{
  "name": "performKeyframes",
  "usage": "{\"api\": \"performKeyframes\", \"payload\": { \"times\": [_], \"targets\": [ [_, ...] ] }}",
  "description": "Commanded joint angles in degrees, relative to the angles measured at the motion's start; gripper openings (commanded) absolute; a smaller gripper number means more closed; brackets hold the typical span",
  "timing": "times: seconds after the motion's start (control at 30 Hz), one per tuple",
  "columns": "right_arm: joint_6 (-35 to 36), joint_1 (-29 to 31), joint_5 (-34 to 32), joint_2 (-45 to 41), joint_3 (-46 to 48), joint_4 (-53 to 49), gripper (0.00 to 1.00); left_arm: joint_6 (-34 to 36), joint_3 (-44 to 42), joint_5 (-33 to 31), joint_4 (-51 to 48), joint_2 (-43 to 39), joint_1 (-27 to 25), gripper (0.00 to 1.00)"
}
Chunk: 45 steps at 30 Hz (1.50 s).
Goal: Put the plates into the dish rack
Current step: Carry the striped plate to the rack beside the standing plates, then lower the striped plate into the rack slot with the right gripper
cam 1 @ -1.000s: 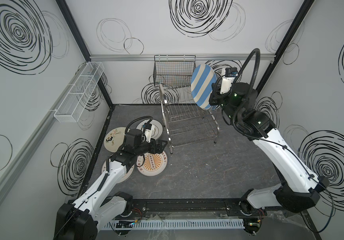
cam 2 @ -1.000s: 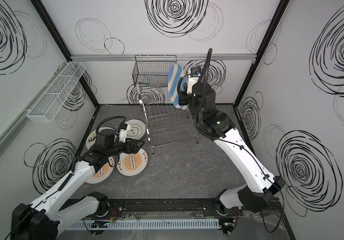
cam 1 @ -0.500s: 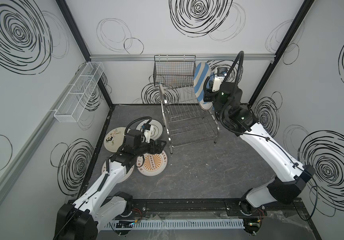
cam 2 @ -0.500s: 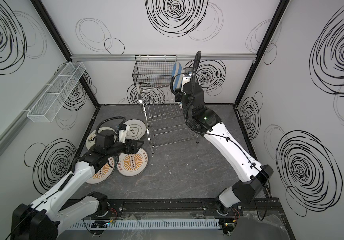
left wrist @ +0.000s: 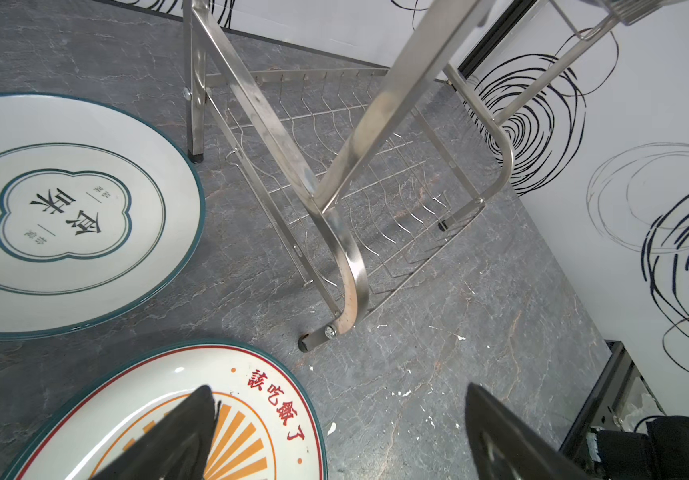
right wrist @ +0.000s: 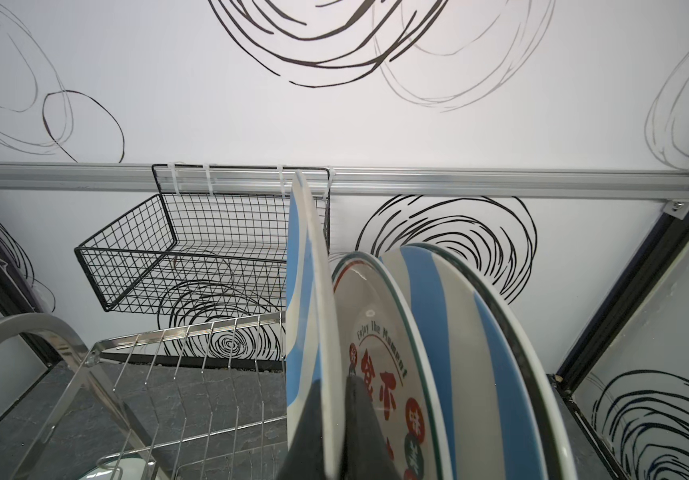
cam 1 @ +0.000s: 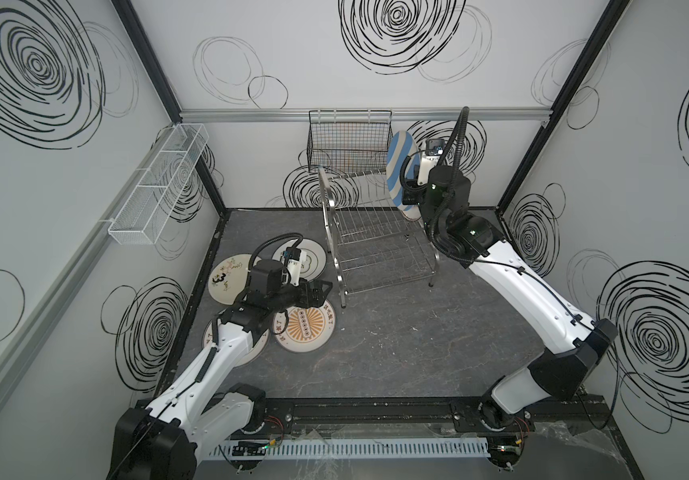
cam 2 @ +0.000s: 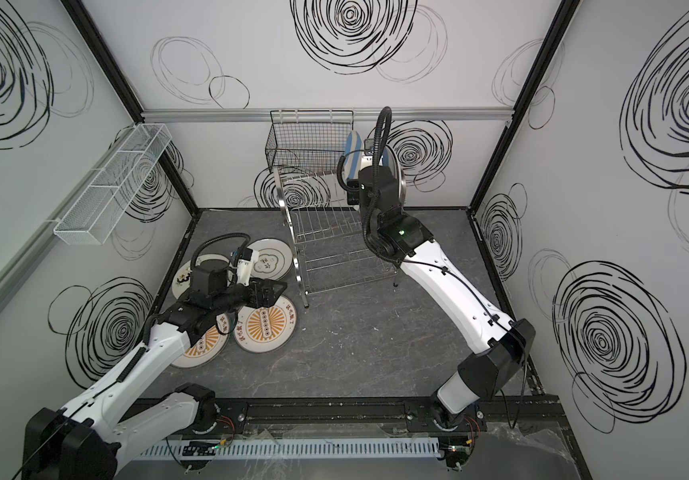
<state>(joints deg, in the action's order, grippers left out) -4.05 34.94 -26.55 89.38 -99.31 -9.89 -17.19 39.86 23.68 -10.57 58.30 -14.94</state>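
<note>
Turned edge-on over the last second, the blue-and-white striped plate (cam 1: 397,166) now shows only a narrow oval in a top view. The right arm has swung it in over the 3 o'clock end of the dish rack (cam 1: 376,237), which stands at 12 o'clock on the tabletop (cam 1: 396,345). The right gripper (right wrist: 331,386) has its fingers (right wrist: 365,436) pinching the plate's near side rim, and the plate stands upright above the top tier's slot wires (right wrist: 209,345). Just beside it, already racked, stand a cream plate with red print (right wrist: 380,332) and a second striped plate (right wrist: 450,316).

The gap to the cream plate looks thin. A descent slightly off line would likely knock rim on rim and could chip or tip that neighbour. The pinch covers one small patch of rim, so a bump on a wire could swing the plate about the fingers. If the bottom edge lands on a wire rather than between two, the plate may slide once let go. The black wire basket (cam 1: 349,141) hangs near the plate's top edge, so any lift could catch it.

At 9 o'clock the left gripper (cam 1: 319,291) hovers with fingers (left wrist: 184,432) spread and empty over the orange sunburst plate (cam 1: 305,328), near the green-rimmed plate (cam 1: 313,262). The rack's near leg is close by, and a reach there might nudge the rack mid-placement.
</note>
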Motion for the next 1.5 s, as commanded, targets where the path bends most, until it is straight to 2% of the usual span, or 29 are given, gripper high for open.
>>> {"api": "performKeyframes", "payload": {
  "times": [0.0, 0.17, 0.6, 0.77, 0.97, 1.1, 1.47],
  "targets": [
    [-0.7, -0.6, 0.0, -0.1, 0.7, 4.1, 0.00, -0.3, -0.4, 1.5, 2.3, -0.4, 0.6, 0.96],
    [-2.5, -1.7, 2.7, -0.3, 2.8, 4.6, 0.00, -0.3, -0.7, 1.7, 2.7, -0.6, 0.6, 0.96],
    [-3.1, -1.8, 3.8, 1.4, 3.2, 3.7, 0.01, -0.5, -0.8, 2.2, 2.9, -0.3, 0.7, 0.96],
    [-2.5, -1.5, 3.3, 2.3, 2.4, 2.0, 0.16, -0.5, -0.9, 2.4, 3.1, -0.3, 0.6, 0.96],
    [-1.5, -0.9, 2.9, 3.0, 0.4, 0.1, 0.23, -0.4, -1.0, 2.3, 3.3, -0.6, 0.7, 0.96],
    [-0.7, -0.5, 2.7, 2.9, -1.1, -1.2, 0.32, -0.4, -1.1, 2.2, 3.1, -0.6, 0.6, 0.96],
    [0.6, 1.6, 0.9, -1.0, -4.1, -6.7, 0.63, -0.4, -0.7, 0.9, 2.9, -0.8, 0.4, 0.96]
  ]
}}
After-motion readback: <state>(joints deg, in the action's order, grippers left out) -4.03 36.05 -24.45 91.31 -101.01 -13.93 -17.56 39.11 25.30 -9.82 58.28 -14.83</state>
